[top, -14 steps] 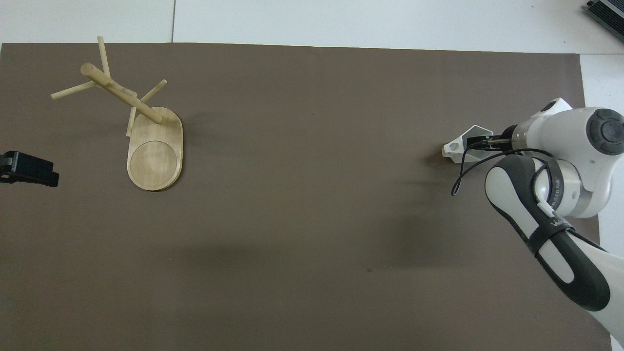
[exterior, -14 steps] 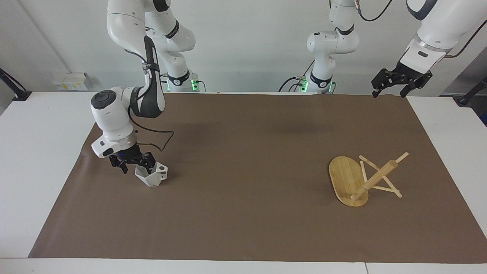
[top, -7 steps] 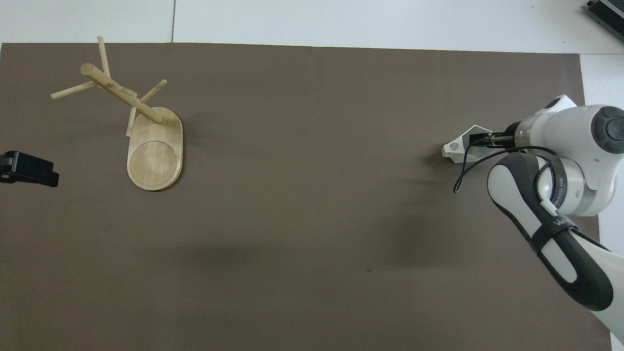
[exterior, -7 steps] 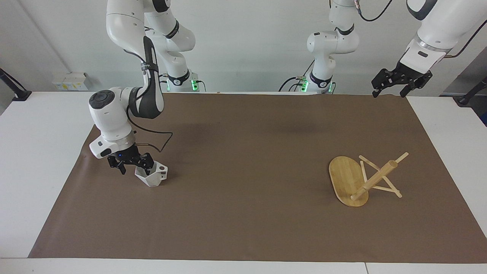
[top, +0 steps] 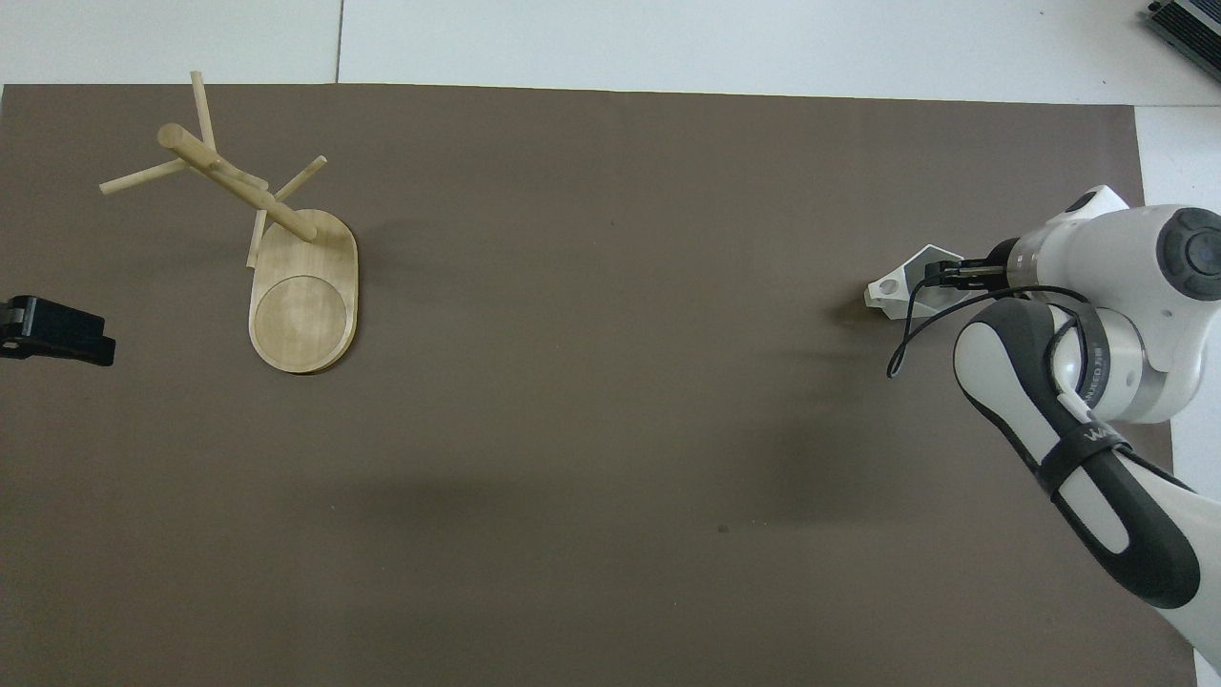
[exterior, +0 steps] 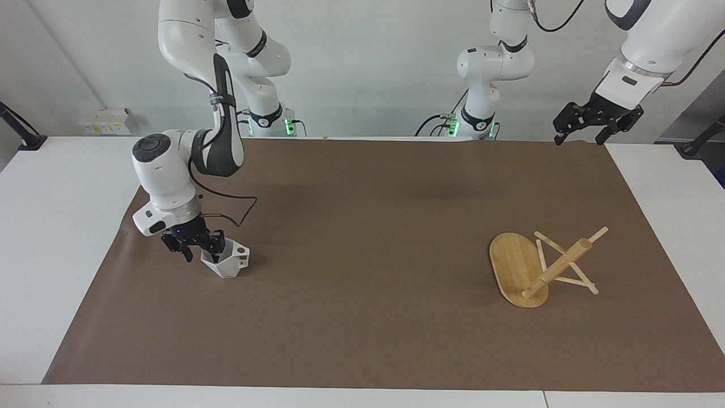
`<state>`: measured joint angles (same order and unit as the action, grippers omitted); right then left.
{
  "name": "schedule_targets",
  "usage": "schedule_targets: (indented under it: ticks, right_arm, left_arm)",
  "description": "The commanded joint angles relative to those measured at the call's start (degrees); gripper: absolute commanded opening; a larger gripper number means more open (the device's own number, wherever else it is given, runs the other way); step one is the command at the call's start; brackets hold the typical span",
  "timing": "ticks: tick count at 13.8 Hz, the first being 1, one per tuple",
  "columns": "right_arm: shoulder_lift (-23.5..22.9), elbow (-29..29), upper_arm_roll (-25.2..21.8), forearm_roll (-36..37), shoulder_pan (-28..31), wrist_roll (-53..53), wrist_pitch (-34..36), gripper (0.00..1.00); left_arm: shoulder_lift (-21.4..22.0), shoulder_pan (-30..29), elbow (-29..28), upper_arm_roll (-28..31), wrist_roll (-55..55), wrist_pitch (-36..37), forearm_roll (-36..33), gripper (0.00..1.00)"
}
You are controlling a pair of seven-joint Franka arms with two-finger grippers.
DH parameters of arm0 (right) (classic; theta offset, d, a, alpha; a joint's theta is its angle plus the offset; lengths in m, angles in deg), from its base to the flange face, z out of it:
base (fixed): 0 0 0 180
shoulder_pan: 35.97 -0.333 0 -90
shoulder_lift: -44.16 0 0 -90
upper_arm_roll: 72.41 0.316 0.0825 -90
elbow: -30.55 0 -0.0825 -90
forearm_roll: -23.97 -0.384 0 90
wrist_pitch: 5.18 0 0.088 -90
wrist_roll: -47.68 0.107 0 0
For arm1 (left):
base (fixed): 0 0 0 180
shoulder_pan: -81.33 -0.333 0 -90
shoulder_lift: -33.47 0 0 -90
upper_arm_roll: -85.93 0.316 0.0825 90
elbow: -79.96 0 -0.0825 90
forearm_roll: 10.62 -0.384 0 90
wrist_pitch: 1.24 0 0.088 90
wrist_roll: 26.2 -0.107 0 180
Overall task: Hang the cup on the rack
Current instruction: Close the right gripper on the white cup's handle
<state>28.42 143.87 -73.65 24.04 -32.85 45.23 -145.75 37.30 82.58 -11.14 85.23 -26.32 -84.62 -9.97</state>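
The white faceted cup (exterior: 227,264) sits on the brown mat toward the right arm's end of the table. Its blocky handle with the round hole points toward the left arm's end. It also shows in the overhead view (top: 901,289). My right gripper (exterior: 201,251) is down at the cup's rim, on the side away from the handle, and partly covers the cup in the overhead view (top: 944,274). The bamboo rack (exterior: 541,266) stands on its oval base toward the left arm's end (top: 277,219). My left gripper (exterior: 596,126) waits, open and empty, raised above the middle of the mat's edge at the left arm's end.
The brown mat (exterior: 368,238) covers most of the white table (exterior: 62,238). The right arm's elbow and cable (exterior: 226,198) hang over the mat beside the cup. A dark clamp arm (exterior: 22,133) sits at the table's corner near the right arm.
The right hand has shifted slightly at the cup's rim and looks narrower. The cup, the rack and the left arm have not moved.
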Motion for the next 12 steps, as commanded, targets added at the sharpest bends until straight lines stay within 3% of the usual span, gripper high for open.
schedule_targets:
  ticks: [1,9,12]
  right_arm:
    - [0.3,-0.1,0.3,-0.9,0.4,-1.9,0.3,0.45]
    - [0.3,-0.2,0.3,-0.9,0.4,-1.6,0.4,0.08]
    - [0.3,-0.2,0.4,-0.9,0.4,-1.4,0.7,0.0]
  left_arm:
    - [1.2,-0.6,-1.2,-0.4,0.3,0.2,0.0,1.0]
    - [1.2,-0.6,-1.2,-0.4,0.3,0.2,0.0,1.0]
    - [1.2,-0.6,-1.2,-0.4,0.3,0.3,0.0,1.0]
